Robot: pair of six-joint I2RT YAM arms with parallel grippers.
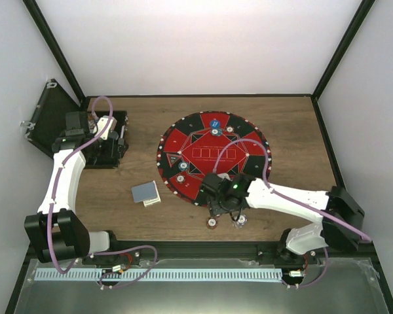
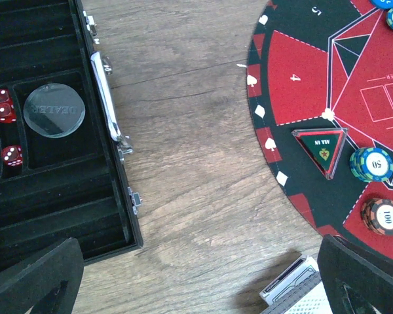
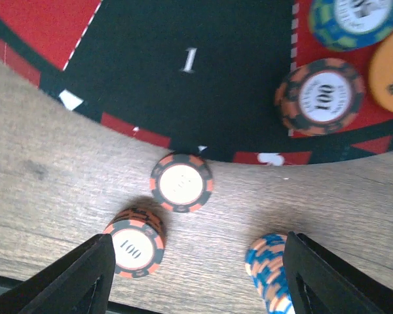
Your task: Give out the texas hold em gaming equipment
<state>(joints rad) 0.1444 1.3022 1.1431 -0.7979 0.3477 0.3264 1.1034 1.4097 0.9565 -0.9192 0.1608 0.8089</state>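
Observation:
My right gripper (image 3: 203, 288) is open and hangs low over the wood at the mat's near edge (image 1: 226, 209). Between its fingers stand a dark red "100" chip stack (image 3: 135, 243) by the left finger and a blue-and-orange chip stack (image 3: 270, 273) against the right finger. A single dark red chip (image 3: 181, 182) lies flat at the mat's rim. My left gripper (image 2: 196, 297) is open and empty, held above the right edge of the black case (image 1: 114, 145). The card deck (image 1: 146, 193) lies left of the mat and shows by my left gripper's right finger (image 2: 295, 288).
The round red-and-black mat (image 1: 183, 140) carries teal (image 2: 372, 163) and dark red (image 2: 383, 216) chip stacks, an "ALL IN" triangle (image 2: 321, 149), a blue button (image 1: 214, 122) and an orange button (image 3: 390, 75). The open black case (image 2: 65, 196) holds a dealer disc (image 2: 54, 109) and red dice (image 2: 12, 156).

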